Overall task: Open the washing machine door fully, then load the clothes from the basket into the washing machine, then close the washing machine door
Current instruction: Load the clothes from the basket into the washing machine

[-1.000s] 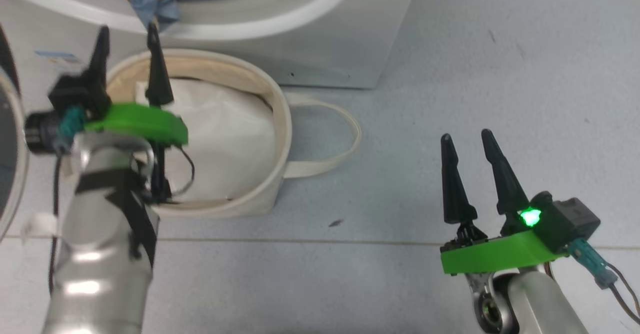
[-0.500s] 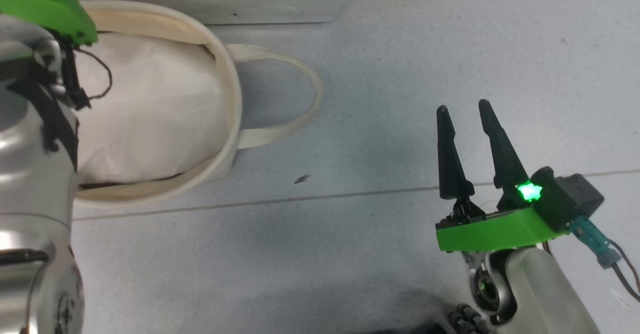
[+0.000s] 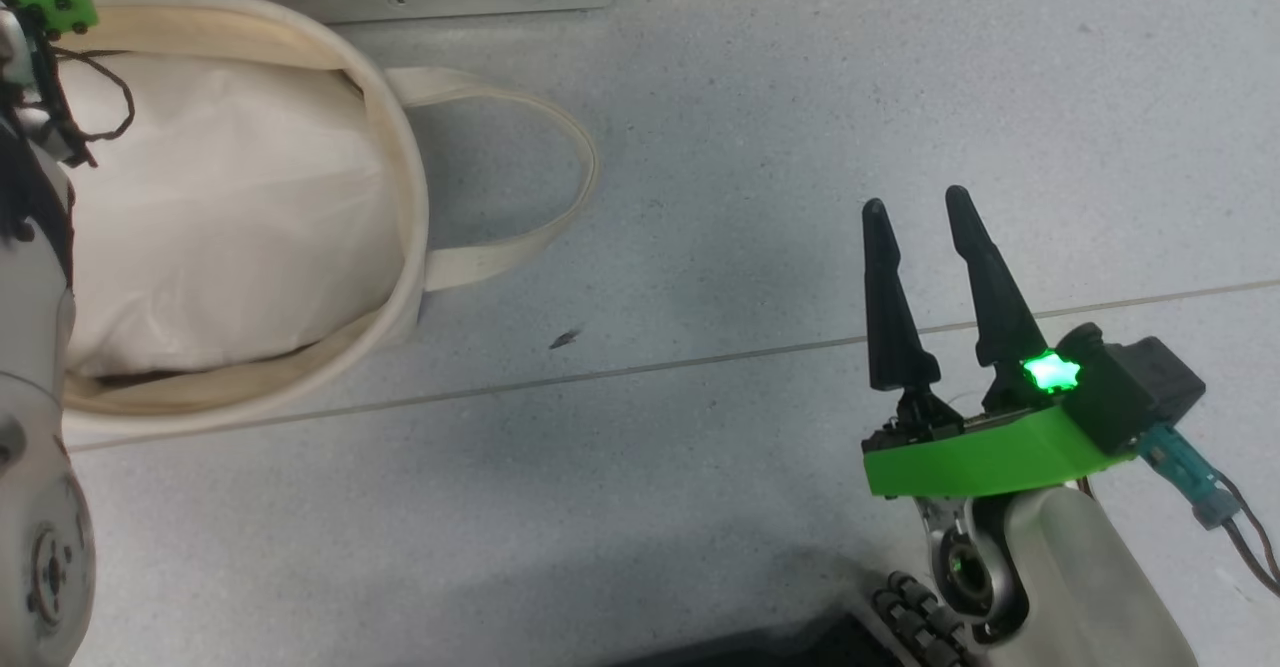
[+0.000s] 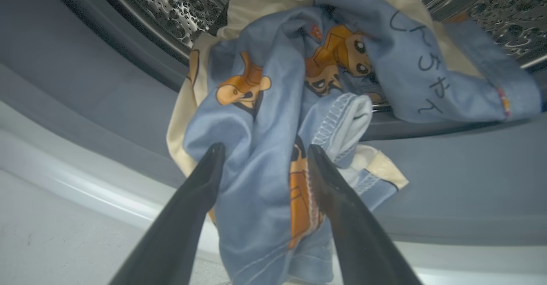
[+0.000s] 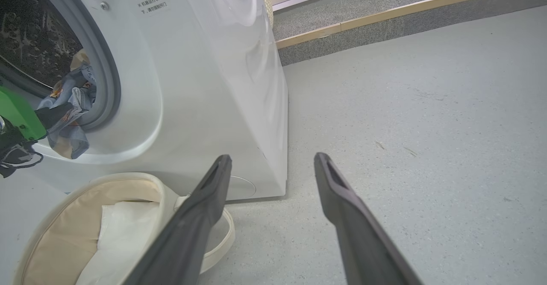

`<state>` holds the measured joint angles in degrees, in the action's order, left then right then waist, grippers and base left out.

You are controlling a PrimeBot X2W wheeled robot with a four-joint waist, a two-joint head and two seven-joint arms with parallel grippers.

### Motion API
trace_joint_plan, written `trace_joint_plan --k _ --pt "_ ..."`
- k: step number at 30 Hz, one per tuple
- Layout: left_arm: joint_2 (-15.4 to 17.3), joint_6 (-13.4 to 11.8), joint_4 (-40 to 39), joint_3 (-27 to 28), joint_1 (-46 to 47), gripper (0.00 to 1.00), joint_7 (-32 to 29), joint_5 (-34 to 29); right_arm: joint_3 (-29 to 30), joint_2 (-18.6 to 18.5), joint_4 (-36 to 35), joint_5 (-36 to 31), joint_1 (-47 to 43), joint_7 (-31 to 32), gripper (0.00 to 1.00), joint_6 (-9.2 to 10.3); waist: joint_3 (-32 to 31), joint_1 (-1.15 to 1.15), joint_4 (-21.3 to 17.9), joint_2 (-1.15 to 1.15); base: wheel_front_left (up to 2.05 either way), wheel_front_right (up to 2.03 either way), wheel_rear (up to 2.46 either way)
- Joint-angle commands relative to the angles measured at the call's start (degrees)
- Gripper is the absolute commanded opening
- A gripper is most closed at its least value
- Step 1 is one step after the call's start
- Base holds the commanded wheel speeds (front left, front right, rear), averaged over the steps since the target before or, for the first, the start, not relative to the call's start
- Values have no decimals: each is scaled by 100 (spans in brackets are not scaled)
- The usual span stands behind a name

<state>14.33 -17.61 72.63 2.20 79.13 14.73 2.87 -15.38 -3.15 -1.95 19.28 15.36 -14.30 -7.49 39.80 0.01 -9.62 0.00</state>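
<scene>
My left gripper [image 4: 261, 147] stands open at the mouth of the washing machine [image 5: 205, 63]. Its fingers flank the clothes [image 4: 265, 84], light blue and cream fabric with orange-brown prints. The clothes hang out of the steel drum [image 4: 171, 3] over the grey seal [image 4: 448, 169]; in the right wrist view, the clothes [image 5: 68, 105] droop from the opening. The basket [image 3: 405, 247] sits on the floor before the washer. My right gripper [image 3: 915, 207] is open and holds nothing, over bare floor to the right of the basket. The washing machine door is out of view.
A plain white lining lies in the basket, and one loop handle [image 3: 570, 207] rests on the floor. A raised step with a wooden edge [image 5: 406, 11] runs behind the washer. Grey floor [image 3: 800, 97] spreads to the right.
The head camera has swung, shifting the basket up and left in the picture. My left arm has reached forward toward the washer, its fingers leaving the head view. The right gripper has hardly moved.
</scene>
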Motion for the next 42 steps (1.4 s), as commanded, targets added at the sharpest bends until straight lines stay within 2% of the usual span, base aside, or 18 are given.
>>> trace_joint_plan --k 1,5,8,9,10,20,27,33,42 --pt "247 35 -76 -40 184 100 17 -27 -160 27 -177 28 -13 -70 100 0 42 -1 -8 0 0 0 0" --pt "196 108 -5 -49 304 100 -16 44 -183 27 -195 13 7 -70 100 0 110 -1 -6 0 0 0 0" --pt "208 25 32 -29 366 100 -36 94 -353 27 -221 51 24 -70 100 0 146 -1 0 0 0 0 0" --pt "197 57 41 -32 384 11 -47 112 -383 27 -220 49 26 -70 100 0 157 -1 -1 0 0 0 0" --pt "193 94 49 -36 400 0 -47 130 -389 27 -217 42 27 -70 100 0 166 -1 -1 0 0 0 0" --pt "109 339 -123 -158 506 0 6 178 -396 27 -221 19 24 -70 100 0 171 -1 32 0 0 0 0" --pt "50 424 -1938 -290 343 0 25 72 -478 27 -271 19 58 -70 100 0 312 -1 1 0 0 0 0" --pt "220 375 -3170 -321 381 0 26 -100 -537 27 -305 75 127 -70 100 0 565 -1 -177 0 0 0 0" --pt "642 263 -2721 -337 1308 0 27 -272 -533 27 -398 223 167 -70 100 0 968 -1 -509 0 0 0 0"
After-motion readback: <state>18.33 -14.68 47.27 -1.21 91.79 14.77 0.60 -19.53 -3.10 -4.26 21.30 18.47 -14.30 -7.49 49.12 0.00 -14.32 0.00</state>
